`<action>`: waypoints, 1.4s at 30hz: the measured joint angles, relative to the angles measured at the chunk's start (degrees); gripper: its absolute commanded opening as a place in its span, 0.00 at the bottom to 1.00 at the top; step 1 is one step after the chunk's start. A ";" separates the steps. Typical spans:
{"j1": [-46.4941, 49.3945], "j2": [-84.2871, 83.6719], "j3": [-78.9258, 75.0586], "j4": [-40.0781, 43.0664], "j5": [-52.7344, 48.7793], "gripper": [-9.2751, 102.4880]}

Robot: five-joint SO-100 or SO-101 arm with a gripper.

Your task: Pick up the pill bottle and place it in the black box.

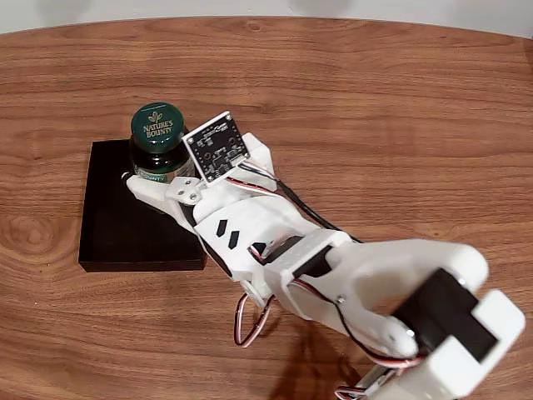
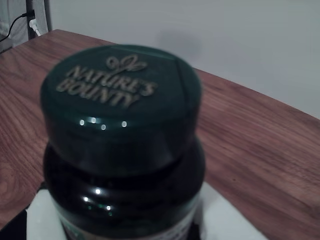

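Pill bottle stands upright over the far right corner of the black box in the fixed view, the gripper closed on its body (whether it rests on the tray floor I cannot tell). Risk — released while off the floor, or nudged, it could topple across the low wall onto the table.
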 measured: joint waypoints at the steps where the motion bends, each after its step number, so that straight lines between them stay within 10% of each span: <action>1: -0.26 -1.23 -0.62 -0.62 -0.44 0.25; 42: 0.00 -21.18 -9.32 -8.44 -4.04 0.39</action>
